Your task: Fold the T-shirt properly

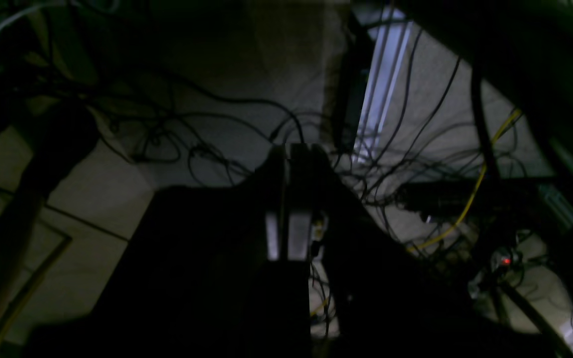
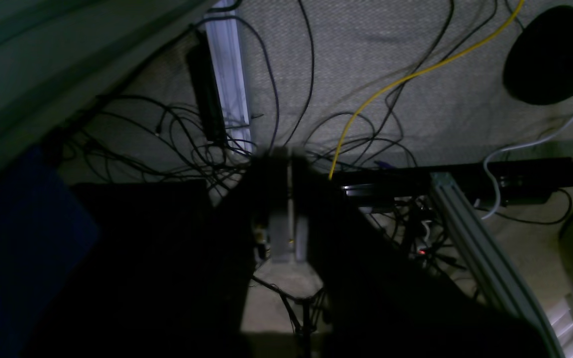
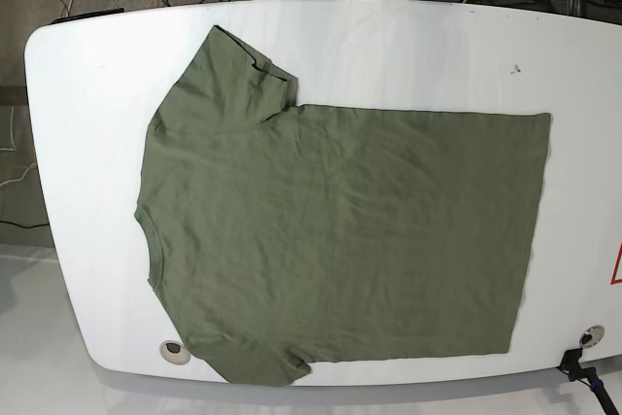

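From the base view I see the T-shirt (image 3: 340, 240) lying flat and spread out on the white table (image 3: 87, 94), covering most of it. Its neck points toward the left edge of that view and its hem toward the right. One sleeve lies up by the far edge, the other at the near edge, where its tip reaches just over the rim. The cloth is lightly wrinkled and unfolded.

Neither arm is over the table. At the far edge I can just make out gripper tips at the top of the view, too small to read.

My left wrist camera looks down at a dim floor with a tangle of black cables (image 1: 207, 144) and a yellow cable (image 1: 470, 199). The left gripper (image 1: 286, 199) is there with its jaws together, holding nothing.

The right wrist view shows the right gripper (image 2: 286, 199), jaws also together and empty, over cables, another yellow cable (image 2: 406, 77) and an aluminium rail (image 2: 475, 238).
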`<state>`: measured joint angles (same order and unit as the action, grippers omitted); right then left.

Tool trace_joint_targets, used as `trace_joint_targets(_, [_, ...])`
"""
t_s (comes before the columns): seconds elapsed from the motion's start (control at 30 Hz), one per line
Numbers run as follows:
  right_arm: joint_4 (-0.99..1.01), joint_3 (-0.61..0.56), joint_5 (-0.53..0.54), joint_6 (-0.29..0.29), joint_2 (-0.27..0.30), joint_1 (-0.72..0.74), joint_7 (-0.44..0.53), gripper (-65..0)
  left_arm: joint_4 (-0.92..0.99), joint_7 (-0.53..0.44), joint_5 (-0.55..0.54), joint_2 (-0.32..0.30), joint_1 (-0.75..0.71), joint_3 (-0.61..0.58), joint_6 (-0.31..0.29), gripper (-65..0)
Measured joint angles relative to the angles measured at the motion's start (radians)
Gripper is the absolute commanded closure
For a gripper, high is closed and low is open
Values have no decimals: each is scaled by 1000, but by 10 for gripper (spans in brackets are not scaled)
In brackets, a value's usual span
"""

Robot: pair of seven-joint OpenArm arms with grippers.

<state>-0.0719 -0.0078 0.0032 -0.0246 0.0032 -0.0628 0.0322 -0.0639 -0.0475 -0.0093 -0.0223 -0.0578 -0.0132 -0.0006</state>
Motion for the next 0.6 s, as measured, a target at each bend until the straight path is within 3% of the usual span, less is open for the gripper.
trace_joint_targets(0.33, [-11,0,-3,3,19,-47,1,-5,-39,8,0,-8,-88,4,-7,-10])
trace_joint_targets(0.47, [-68,-1,-3,2,42,-127,0,-2,-186,5,8,-31,-202,3,-16,-16])
trace_joint_targets(0.53, [-153,-1,0,-2,56,-189,17,0,-314,-17,4,-54,-293,-3,-61,0])
trace_joint_targets(0.6, [-139,-1,0,-4,57,-192,6,0,-285,8,5,-56,-283,-3,-29,-1])
